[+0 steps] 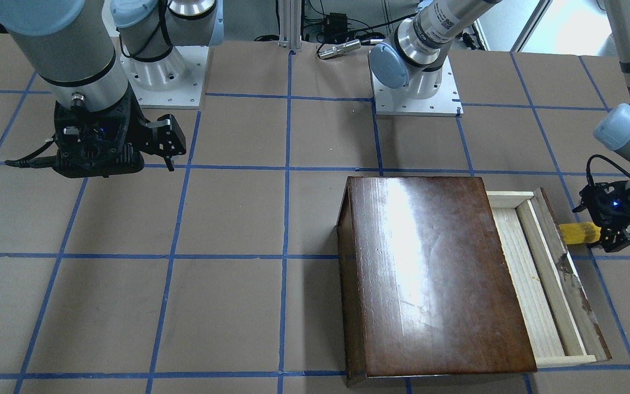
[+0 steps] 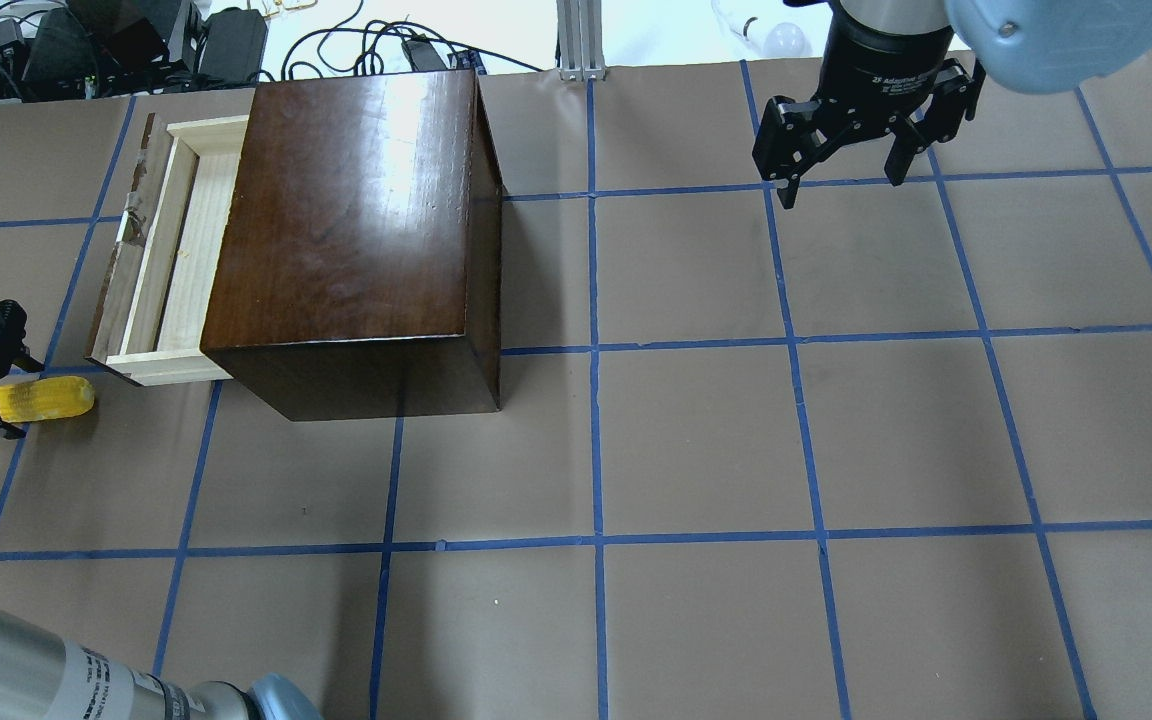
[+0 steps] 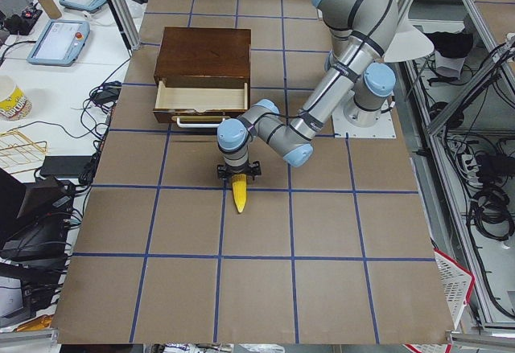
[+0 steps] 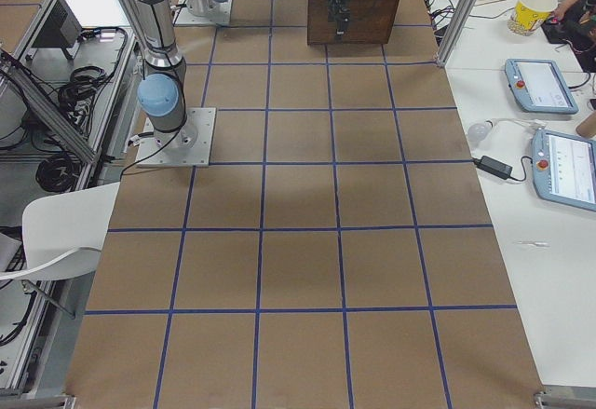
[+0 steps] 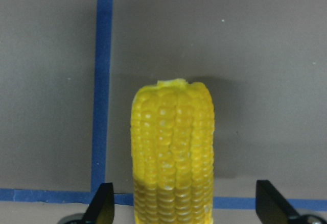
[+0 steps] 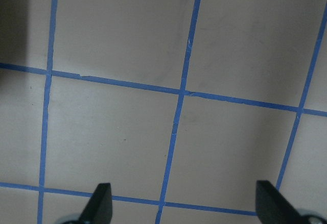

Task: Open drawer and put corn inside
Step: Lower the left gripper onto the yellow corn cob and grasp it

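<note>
Drawer (image 2: pixel 186 250) pulled open — corn (image 2: pixel 44 398) pickup stage
Left gripper (image 5: pixel 185 211) straddles the corn, jaws wide, positioned to clamp; right gripper (image 2: pixel 844 190) hangs well apart — also wide

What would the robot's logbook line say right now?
drawer: open | corn: on table | left gripper: open around corn | right gripper: open, hovering

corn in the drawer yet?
No, the corn lies on the table outside the open drawer, between the jaws of the open left hand.
</note>
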Motion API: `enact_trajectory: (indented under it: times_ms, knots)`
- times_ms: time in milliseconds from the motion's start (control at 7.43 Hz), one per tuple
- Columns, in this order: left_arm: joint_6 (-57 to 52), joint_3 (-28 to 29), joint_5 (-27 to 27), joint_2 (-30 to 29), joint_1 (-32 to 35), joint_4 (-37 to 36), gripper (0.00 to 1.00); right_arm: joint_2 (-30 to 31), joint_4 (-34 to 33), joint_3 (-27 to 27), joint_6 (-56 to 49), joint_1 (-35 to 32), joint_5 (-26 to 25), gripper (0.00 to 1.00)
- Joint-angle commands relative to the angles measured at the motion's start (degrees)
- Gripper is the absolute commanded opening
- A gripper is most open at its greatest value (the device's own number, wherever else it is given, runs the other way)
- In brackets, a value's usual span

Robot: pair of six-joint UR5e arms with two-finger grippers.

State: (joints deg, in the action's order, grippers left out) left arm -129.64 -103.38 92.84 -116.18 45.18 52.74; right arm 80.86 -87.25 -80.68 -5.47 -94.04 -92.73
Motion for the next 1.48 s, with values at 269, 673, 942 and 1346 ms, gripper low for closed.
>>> enact_trajectory:
  times_ms: [269, 673, 942, 1346]
  knots:
    - [-0.44, -0.07, -1.26, -0.54, 0.00, -1.13, 0.00, 0.00, -0.02, 0.00, 0.02, 0.00, 0.00, 1.00]
    - [-2.46, -0.07, -4.51, -0.19, 0.00, -1.23, 0.00, 0.00, 0.07, 0.00, -0.06, 0.00, 0.00, 1.00]
    - [-0.45, 0.72, -7.65, 1.21, -0.18, -0.97, 0.00, 0.00, 0.06, 0.00, 0.02, 0.00, 0.00, 1.00]
    - [11.91, 2.74, -9.07, 4.81, -0.26, 0.08, 0.00, 0.00, -0.02, 0.00, -0.06, 0.00, 0.00, 1.00]
